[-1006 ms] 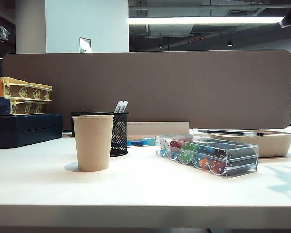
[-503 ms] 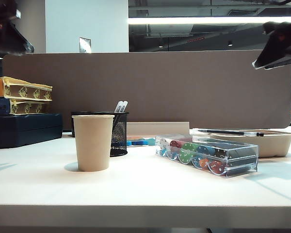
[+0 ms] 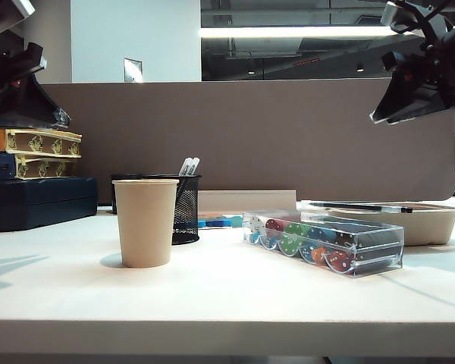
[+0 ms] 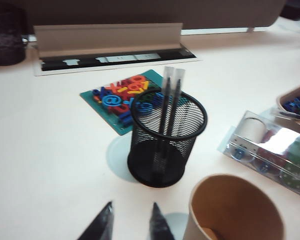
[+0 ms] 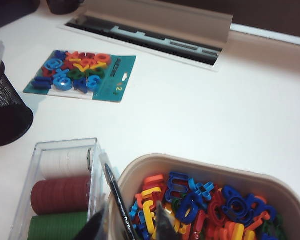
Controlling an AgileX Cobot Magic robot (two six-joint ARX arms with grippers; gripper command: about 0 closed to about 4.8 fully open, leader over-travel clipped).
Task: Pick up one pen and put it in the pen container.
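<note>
The pen [image 5: 118, 202] lay across the rim of the beige tray [image 5: 200, 167] near the bench's right edge. The right pincer [image 5: 127, 225] hovered partly open above it. The left pincer [image 4: 130, 222] hung partly open to the left of the pen container [image 4: 167, 137] and paper cup [image 4: 235, 210].

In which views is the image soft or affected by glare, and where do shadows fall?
Exterior view: a bright ceiling strip light glares; the left gripper is a dark silhouette; arm shadows fall on the table. Left wrist view: slightly soft; glare on the clear chip box. Right wrist view: the fingers are blurred.
</note>
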